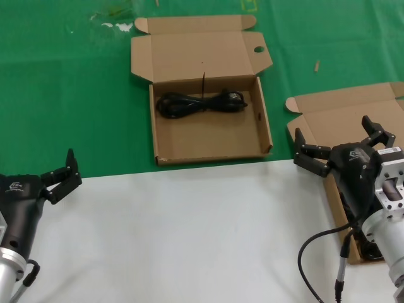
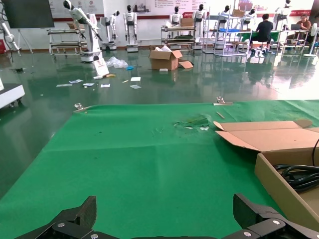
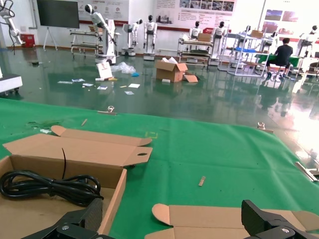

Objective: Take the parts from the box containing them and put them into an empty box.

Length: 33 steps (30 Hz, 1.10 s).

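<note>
Right now both claws hang released: the left gripper [image 1: 62, 175] at lower left over the white tabletop [image 1: 189, 233], the right gripper [image 1: 341, 148] at right above the plain-lidded box [image 1: 334, 117]. One coiled black power cord [image 1: 201, 103] lies inside the hole-tabbed box [image 1: 211, 145] at upper centre.

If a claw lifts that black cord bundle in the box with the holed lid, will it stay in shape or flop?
Probably flop somewhat: the black cord bundle is a loose, long loop in the box with the holed lid, so its ends would likely sag. A thin tie stands up at its middle, which may keep the strands together. It looks light.
</note>
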Each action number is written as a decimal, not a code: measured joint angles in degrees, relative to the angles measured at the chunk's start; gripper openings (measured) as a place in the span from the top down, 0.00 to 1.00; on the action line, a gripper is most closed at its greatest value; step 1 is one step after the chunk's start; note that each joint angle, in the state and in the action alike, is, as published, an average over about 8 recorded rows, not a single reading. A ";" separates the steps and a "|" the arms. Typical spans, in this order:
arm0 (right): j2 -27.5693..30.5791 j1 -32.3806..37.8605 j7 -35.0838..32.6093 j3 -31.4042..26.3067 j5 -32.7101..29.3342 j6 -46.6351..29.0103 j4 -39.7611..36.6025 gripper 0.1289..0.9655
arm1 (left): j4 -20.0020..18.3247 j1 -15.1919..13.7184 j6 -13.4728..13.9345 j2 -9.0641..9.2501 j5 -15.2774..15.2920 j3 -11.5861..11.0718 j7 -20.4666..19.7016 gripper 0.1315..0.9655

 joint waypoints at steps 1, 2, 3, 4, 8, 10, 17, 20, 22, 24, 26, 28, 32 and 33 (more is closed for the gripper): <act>0.00 0.00 0.00 0.00 0.00 0.00 0.00 0.00 | 0.00 0.00 0.00 0.00 0.00 0.00 0.00 0.00; 0.00 0.00 0.00 0.00 0.00 0.00 0.00 0.00 | 0.00 0.00 0.00 0.00 0.00 0.00 0.00 0.00; 0.00 0.00 0.00 0.00 0.00 0.00 0.00 0.00 | 0.00 0.00 0.00 0.00 0.00 0.00 0.00 0.00; 0.00 0.00 0.00 0.00 0.00 0.00 0.00 0.00 | 0.00 0.00 0.00 0.00 0.00 0.00 0.00 0.00; 0.00 0.00 0.00 0.00 0.00 0.00 0.00 0.00 | 0.00 0.00 0.00 0.00 0.00 0.00 0.00 0.00; 0.00 0.00 0.00 0.00 0.00 0.00 0.00 0.00 | 0.00 0.00 0.00 0.00 0.00 0.00 0.00 0.00; 0.00 0.00 0.00 0.00 0.00 0.00 0.00 0.00 | 0.00 0.00 0.00 0.00 0.00 0.00 0.00 0.00; 0.00 0.00 0.00 0.00 0.00 0.00 0.00 0.00 | 0.00 0.00 0.00 0.00 0.00 0.00 0.00 0.00; 0.00 0.00 0.00 0.00 0.00 0.00 0.00 0.00 | 0.00 0.00 0.00 0.00 0.00 0.00 0.00 0.00; 0.00 0.00 0.00 0.00 0.00 0.00 0.00 0.00 | 0.00 0.00 0.00 0.00 0.00 0.00 0.00 0.00; 0.00 0.00 0.00 0.00 0.00 0.00 0.00 0.00 | 0.00 0.00 0.00 0.00 0.00 0.00 0.00 0.00; 0.00 0.00 0.00 0.00 0.00 0.00 0.00 0.00 | 0.00 0.00 0.00 0.00 0.00 0.00 0.00 0.00; 0.00 0.00 0.00 0.00 0.00 0.00 0.00 0.00 | 0.00 0.00 0.00 0.00 0.00 0.00 0.00 0.00; 0.00 0.00 0.00 0.00 0.00 0.00 0.00 0.00 | 0.00 0.00 0.00 0.00 0.00 0.00 0.00 0.00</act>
